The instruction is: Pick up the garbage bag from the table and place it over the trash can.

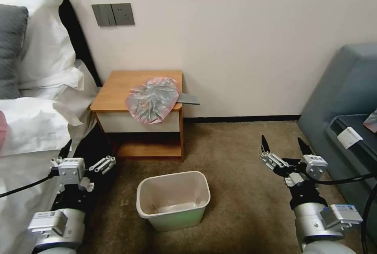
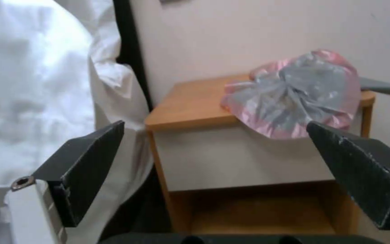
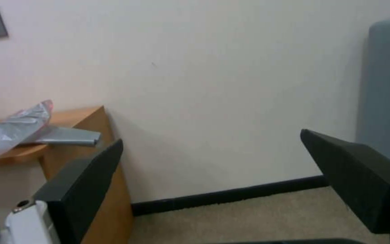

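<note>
The garbage bag [image 1: 153,99] lies spread flat on the right half of the table [image 1: 118,89], its pink rim drooping over the near edge and hanging a little way down the white drawer front. That overhang looks useful: a thin film lying flat on wood is hard to pinch, but a free flap past the edge gives fingers something to close on. A flat grey card [image 1: 188,98] pokes out from under the bag's right side, past the table's right edge, so a careless pull might drag it along.

On the carpet, nearer than the table and slightly to its right, stands the trash can [image 1: 173,200], unlined and open-mouthed, close enough that the bag should need only a short carry.

The left gripper [image 1: 98,166] hangs low on the left, beside the white bedding [image 1: 35,128], well short of the table; from its wrist camera the dark fingers [image 2: 86,166] are spread wide with the bag's hanging edge off toward the right one, so I judge it is not lined up for the pick. The right gripper [image 1: 283,146] hovers on the right, over the carpet near the grey sofa [image 1: 345,89], its pincers also parted and holding nothing. Nothing has been grasped yet.
</note>
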